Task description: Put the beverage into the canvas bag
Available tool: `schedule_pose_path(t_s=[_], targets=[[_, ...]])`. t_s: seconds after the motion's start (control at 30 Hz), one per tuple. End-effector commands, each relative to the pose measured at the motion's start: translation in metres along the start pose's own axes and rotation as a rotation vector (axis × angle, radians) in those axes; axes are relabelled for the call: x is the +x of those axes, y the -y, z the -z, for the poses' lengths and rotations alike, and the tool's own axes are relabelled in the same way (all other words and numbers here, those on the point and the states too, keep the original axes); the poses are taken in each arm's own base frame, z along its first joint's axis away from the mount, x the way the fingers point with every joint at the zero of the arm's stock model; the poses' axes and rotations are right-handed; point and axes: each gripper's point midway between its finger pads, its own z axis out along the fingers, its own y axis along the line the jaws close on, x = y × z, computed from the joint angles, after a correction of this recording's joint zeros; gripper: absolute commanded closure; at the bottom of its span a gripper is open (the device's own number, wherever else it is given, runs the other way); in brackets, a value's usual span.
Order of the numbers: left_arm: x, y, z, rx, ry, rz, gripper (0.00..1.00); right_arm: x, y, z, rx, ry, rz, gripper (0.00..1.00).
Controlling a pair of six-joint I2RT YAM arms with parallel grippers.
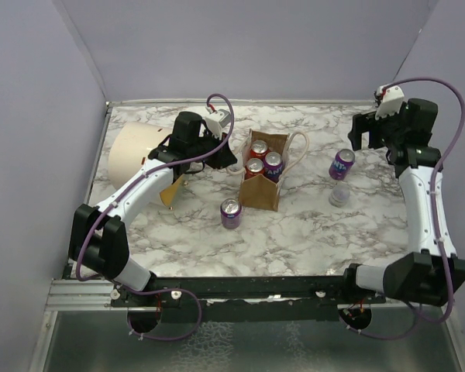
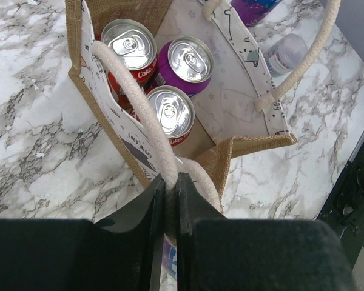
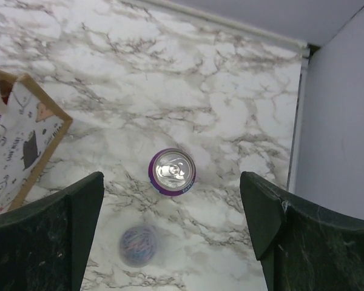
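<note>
Handle [image 2: 139, 115] of canvas bag [image 2: 249, 147] pinched in left hand [image 2: 170, 182]; right hand [image 3: 171, 179] spread wide above purple can [image 3: 172, 172].

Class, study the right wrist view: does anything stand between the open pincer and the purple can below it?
Nothing visible does. The right pincer hangs open over the purple can, bare marble around it; the blurred pale object sits beside the can, apart.

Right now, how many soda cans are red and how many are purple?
Red cans: 2, both in the canvas bag
Purple cans: 3
Total: 5 cans
</note>
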Motion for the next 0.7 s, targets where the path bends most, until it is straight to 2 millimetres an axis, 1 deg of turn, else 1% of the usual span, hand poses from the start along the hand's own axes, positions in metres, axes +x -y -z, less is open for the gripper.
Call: schedule_pose_path(t_s=[0.0,0.1,0.2,0.3,0.47,0.6,0.67], targets=[[-0.011,0.019,0.009,0.063,0.038,-0.032,1.0,0.035,0.014,-0.037,0.016,-0.119,-0.045,0.07],[-0.012,0.02,0.009,0.067,0.039,-0.03,1.0,0.055,0.012,-0.057,-0.021,-0.168,-0.047,0.05],[-0.013,0.02,0.009,0.071,0.04,-0.029,1.0,0.081,0.013,-0.076,-0.034,-0.232,-0.054,0.0],[-0.013,0.021,0.009,0.074,0.04,-0.028,1.0,0.102,0.015,-0.091,-0.034,-0.278,-0.054,0.01],[-0.014,0.021,0.01,0.073,0.042,-0.03,1.0,0.133,0.012,-0.11,-0.061,-0.349,-0.066,0.0],[-0.014,0.021,0.01,0.069,0.043,-0.035,1.0,0.158,0.006,-0.12,-0.09,-0.4,-0.079,0.0],[-0.013,0.02,0.01,0.067,0.042,-0.034,1.0,0.167,0.004,-0.122,-0.1,-0.419,-0.084,0.02]])
